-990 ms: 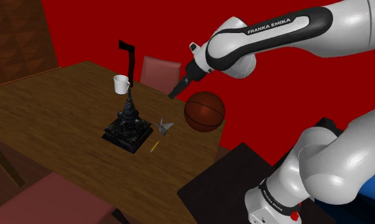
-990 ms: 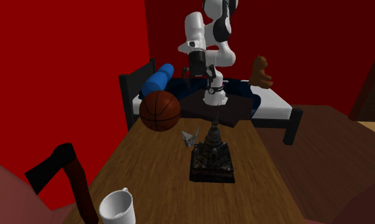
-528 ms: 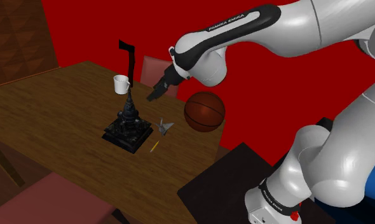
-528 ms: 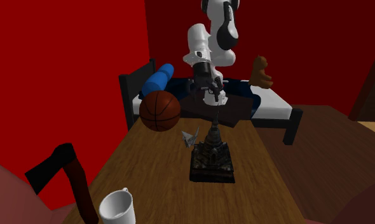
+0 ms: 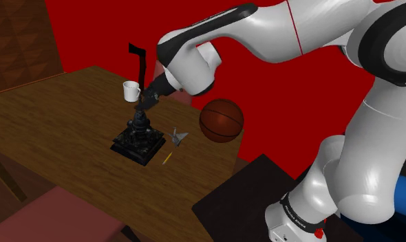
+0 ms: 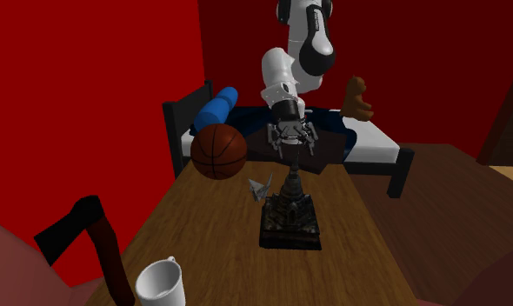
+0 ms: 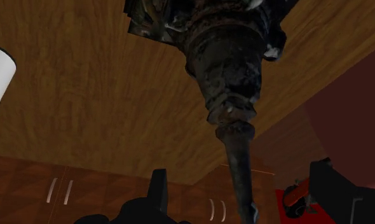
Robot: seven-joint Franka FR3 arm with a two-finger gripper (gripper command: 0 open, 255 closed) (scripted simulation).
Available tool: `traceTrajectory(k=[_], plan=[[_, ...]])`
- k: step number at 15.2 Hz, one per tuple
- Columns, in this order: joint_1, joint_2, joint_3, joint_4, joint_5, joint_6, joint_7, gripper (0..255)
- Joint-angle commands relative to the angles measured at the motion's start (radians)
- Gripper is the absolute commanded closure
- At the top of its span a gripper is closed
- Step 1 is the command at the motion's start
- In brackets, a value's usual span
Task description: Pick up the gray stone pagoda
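The dark pagoda (image 5: 137,134) stands upright near the middle of the desk (image 5: 50,130), away from the edges. The fingers (image 7: 158,188) hang just above it, spread apart. The thin top spike pokes up between them and touches neither one. A small grey bird (image 5: 178,136) lies just beside the pagoda's base. The ball (image 5: 221,120) sits near the desk's edge on the shoulder view's right. The white cup (image 5: 131,90) stands near another edge, well apart from the pagoda. Bare wood lies open on the shoulder view's left.
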Motion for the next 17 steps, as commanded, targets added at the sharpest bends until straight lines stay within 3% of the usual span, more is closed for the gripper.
traceTrajectory(k=[1,6,8,9,17], plan=[[-0.008,0.023,0.014,0.014,0.058,0.007,-0.065,0],[-0.028,0.081,0.040,0.035,0.189,0.022,-0.200,0],[-0.028,0.081,0.040,0.035,0.189,0.022,-0.200,0],[-0.028,0.082,0.039,0.036,0.187,0.022,-0.198,255],[-0.027,0.081,0.039,0.036,0.186,0.022,-0.197,255]])
